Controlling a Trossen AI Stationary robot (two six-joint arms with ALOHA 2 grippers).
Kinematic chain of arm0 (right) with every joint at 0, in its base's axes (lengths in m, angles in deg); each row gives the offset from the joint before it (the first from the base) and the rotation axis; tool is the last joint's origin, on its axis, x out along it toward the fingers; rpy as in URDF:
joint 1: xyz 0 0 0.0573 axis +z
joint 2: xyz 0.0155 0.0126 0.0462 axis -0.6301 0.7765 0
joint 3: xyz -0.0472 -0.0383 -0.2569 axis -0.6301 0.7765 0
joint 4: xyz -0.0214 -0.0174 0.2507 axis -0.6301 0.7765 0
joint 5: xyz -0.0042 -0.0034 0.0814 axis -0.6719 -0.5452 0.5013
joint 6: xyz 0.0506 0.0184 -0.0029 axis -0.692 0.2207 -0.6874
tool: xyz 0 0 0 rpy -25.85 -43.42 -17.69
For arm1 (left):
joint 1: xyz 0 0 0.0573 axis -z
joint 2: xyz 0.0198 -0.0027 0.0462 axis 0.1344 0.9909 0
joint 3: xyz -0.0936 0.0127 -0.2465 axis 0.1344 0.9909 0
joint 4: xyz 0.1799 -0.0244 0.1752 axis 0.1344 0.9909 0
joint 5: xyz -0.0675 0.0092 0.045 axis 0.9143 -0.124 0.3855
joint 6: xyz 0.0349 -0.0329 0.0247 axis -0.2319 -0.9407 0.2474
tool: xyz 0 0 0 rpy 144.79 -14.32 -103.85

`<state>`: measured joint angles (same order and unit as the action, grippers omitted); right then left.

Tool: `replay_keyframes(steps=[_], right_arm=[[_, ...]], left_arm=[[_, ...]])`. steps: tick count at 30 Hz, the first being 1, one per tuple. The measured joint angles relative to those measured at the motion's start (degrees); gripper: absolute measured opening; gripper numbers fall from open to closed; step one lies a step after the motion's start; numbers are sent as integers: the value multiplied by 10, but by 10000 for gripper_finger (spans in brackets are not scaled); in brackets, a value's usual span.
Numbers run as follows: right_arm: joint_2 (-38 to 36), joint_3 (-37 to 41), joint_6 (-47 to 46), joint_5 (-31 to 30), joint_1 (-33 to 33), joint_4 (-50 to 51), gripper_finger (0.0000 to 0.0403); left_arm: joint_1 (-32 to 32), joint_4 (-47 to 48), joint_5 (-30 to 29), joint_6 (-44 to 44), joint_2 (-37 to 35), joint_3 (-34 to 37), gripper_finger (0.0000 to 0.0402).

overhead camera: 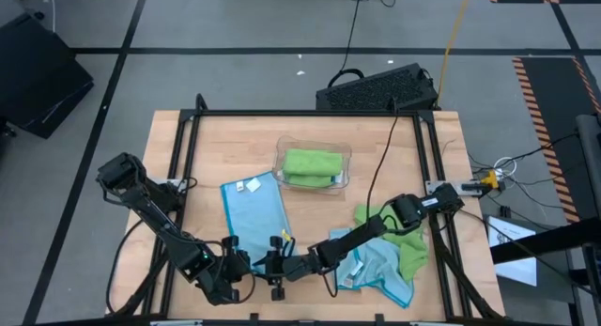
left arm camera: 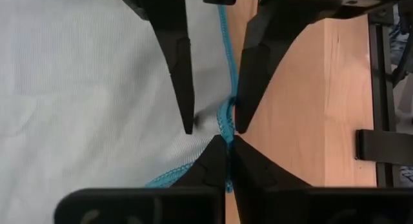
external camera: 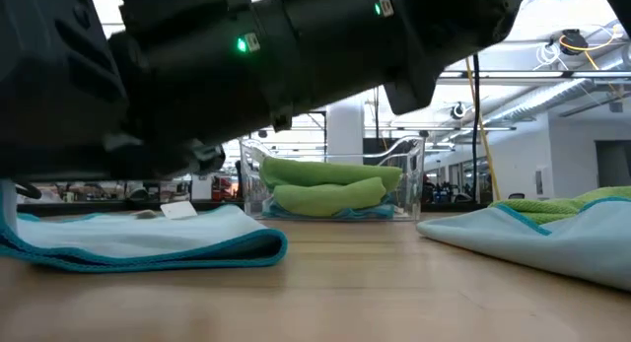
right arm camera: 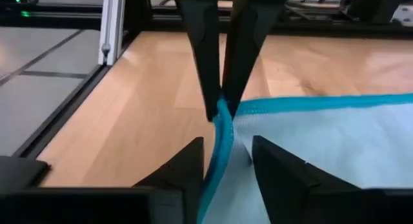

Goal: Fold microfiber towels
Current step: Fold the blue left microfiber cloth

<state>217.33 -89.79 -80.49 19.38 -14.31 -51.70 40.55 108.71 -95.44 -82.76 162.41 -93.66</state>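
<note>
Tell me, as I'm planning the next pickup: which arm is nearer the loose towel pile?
Right. The right arm stretches across the loose towel pile, right gripper at the near corner of the flat blue towel. The left gripper pinches that corner, farther from the pile.

Place: you are working in a robotics lab set in a large open industrial or office hall.
Floor: you see grey floor panels [overhead camera: 235,25] with dark seams, and orange-and-black hazard striping [overhead camera: 540,77] to one side.
Rig: your wooden surface [overhead camera: 235,143] sits inside a black metal frame [overhead camera: 300,113], with two dark arms mounted at its sides.
Cabling: you have loose cables [overhead camera: 352,30] running across the floor, one yellow [overhead camera: 455,25], plus a black case [overhead camera: 376,87] behind the surface.
Room beyond: from the low view you look at white columns [external camera: 345,130], exposed ceiling pipes [external camera: 552,96] and long rows of ceiling lights.
</note>
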Motion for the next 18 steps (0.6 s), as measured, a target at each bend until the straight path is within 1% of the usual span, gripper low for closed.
replay_keyframes(steps=[4,8,9,11,14,18], right_arm=[[0,0,2,-1,0,-3,76],[0,0,-6,-1,0,-3,16],[0,0,-9,-1,0,-3,10],[0,0,-19,-2,-1,-3,10],[0,0,-40,0,-5,-5,13],[0,0,-58,0,-9,-2,6]], left_arm=[[0,0,0,3,0,0,18],[0,0,0,9,0,0,8],[2,0,0,9,0,0,7],[7,0,-3,6,0,0,15],[26,-4,-23,2,0,0,59],[58,-4,-63,-14,0,0,146]])
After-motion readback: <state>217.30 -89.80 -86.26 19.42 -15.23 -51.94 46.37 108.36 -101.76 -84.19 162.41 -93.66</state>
